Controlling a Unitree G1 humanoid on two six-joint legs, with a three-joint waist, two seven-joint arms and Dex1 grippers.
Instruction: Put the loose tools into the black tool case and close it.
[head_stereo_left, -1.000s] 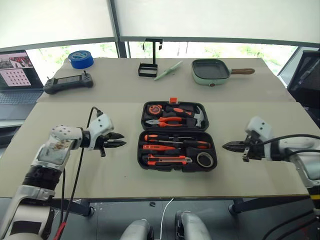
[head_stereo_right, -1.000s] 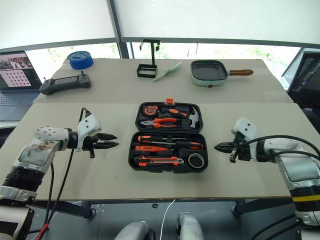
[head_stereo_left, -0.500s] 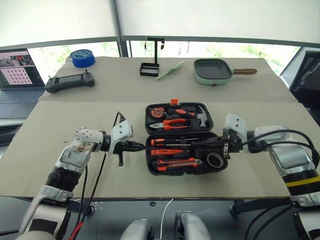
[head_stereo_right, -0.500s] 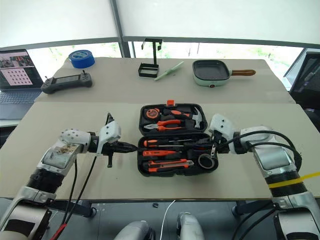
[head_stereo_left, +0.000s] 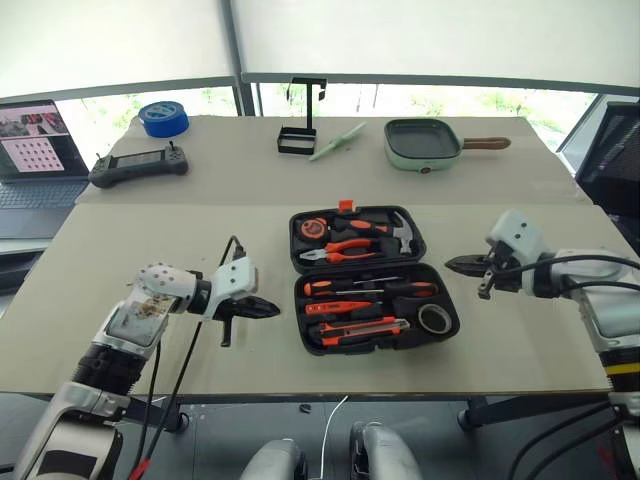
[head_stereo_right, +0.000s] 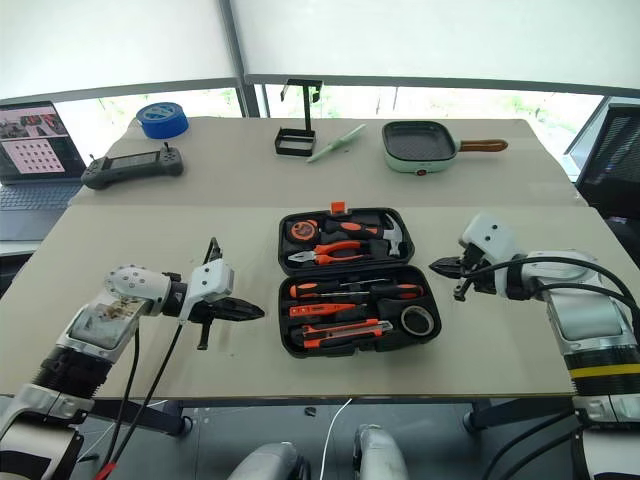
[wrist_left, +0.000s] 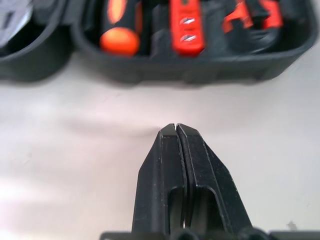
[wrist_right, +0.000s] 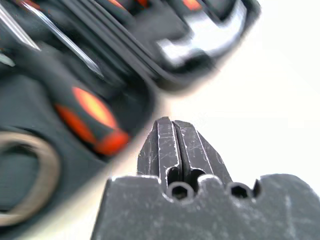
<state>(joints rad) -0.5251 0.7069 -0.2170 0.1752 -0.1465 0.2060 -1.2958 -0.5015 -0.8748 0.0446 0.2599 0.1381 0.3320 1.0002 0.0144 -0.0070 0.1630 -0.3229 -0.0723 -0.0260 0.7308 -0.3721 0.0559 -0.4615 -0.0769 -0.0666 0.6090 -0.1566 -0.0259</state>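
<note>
I see the black tool case (head_stereo_left: 373, 275) open on the beige tabletop (head_stereo_left: 150, 250), tools inside. Windows run behind. Left pincer (head_stereo_left: 272, 310) and right pincer (head_stereo_left: 452, 263) flank it, both shut, empty.

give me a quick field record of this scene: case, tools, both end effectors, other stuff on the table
case: black tool case lying open on the near table
tools: screwdrivers, utility knife and small tape roll sit in the near half
left end effector: shut, empty, beside the case
right end effector: shut, empty, beside the case
far table: blue tape roll, controller, green pan
</note>
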